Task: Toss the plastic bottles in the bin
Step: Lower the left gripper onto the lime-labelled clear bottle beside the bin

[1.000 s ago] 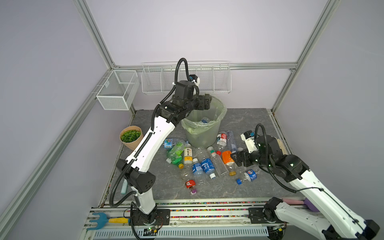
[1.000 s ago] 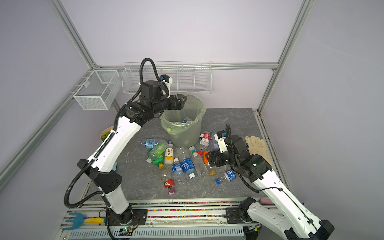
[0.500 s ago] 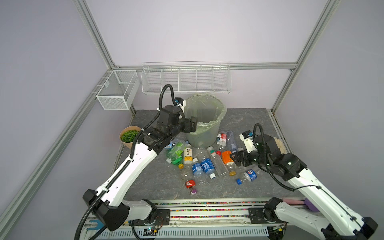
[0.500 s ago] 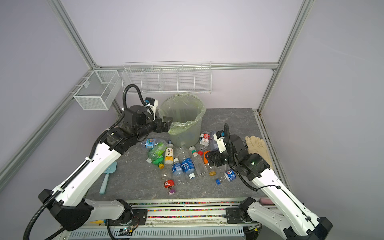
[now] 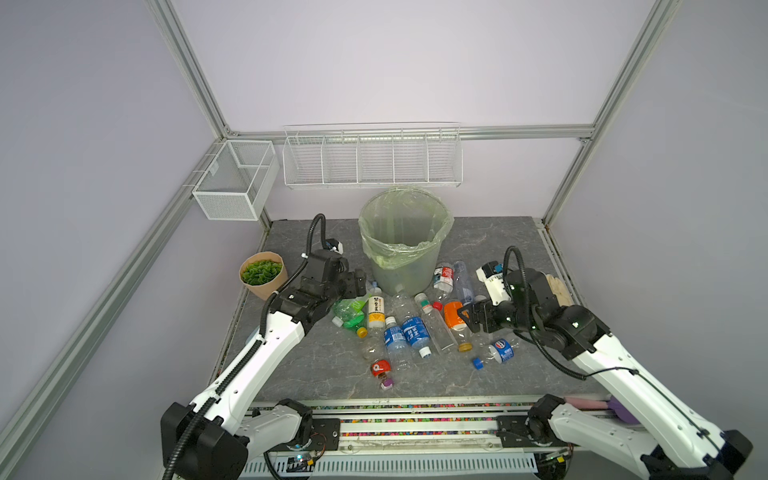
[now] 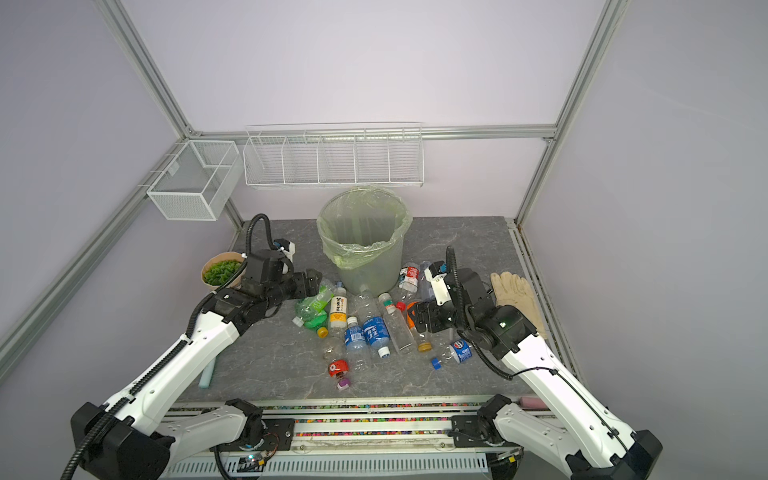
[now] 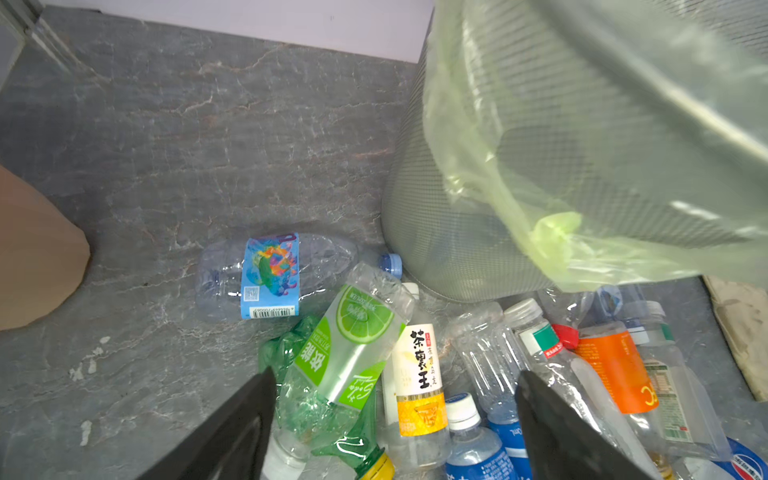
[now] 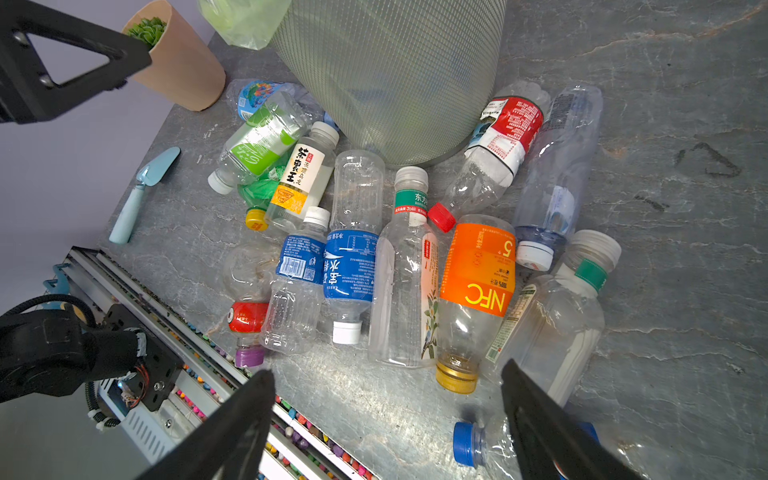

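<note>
The bin (image 5: 401,245), a grey-green bucket with a pale green bag, stands at the back middle in both top views. Several plastic bottles (image 5: 409,328) lie in a heap in front of it. My left gripper (image 5: 358,282) hangs open, just left of the bin. In the left wrist view the left gripper (image 7: 395,382) spans a lime-label bottle (image 7: 345,353) and a yellow-white label bottle (image 7: 419,374), with nothing held. My right gripper (image 5: 467,318) is open at the heap's right end. In the right wrist view the right gripper (image 8: 386,372) hovers by the orange-label bottle (image 8: 478,266).
A tan plant pot (image 5: 262,274) stands left of my left arm. White wire baskets (image 5: 372,160) hang on the back wall. A glove (image 6: 515,297) lies at the right edge and a pale blue trowel (image 8: 143,191) at the left. The coloured rail (image 5: 415,405) borders the front.
My left arm has swung down from over the bin's rim to well above the floor left of the bin, over the green bottles. The right arm has hardly moved.
</note>
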You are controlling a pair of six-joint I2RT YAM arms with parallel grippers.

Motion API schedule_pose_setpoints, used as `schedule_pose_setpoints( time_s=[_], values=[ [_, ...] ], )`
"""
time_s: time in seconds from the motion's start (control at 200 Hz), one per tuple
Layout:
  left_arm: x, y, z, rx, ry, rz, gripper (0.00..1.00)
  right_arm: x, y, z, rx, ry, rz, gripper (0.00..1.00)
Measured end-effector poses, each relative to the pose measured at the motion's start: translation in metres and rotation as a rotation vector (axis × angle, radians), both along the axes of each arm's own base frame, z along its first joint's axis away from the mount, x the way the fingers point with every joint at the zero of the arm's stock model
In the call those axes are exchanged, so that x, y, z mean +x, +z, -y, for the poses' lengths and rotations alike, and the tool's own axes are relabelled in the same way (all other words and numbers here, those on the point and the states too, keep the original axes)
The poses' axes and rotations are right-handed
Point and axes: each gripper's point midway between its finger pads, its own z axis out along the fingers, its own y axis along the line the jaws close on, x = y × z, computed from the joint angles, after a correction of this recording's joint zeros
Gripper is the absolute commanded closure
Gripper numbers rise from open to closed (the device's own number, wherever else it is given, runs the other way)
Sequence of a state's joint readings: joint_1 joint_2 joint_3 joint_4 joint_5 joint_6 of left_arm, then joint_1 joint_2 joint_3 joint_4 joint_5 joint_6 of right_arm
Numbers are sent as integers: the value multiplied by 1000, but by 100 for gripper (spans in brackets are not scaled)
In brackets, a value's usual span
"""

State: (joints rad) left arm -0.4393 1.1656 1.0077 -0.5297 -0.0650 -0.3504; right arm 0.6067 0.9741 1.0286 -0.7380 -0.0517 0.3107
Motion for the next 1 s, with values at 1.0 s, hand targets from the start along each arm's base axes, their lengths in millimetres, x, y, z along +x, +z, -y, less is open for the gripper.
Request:
schedule_pose_setpoints(
  time_s=[1.0],
  values=[
    [24,-129,7,120,6,-347,19,5,-2,-10,26,18,-2,12]
  ],
)
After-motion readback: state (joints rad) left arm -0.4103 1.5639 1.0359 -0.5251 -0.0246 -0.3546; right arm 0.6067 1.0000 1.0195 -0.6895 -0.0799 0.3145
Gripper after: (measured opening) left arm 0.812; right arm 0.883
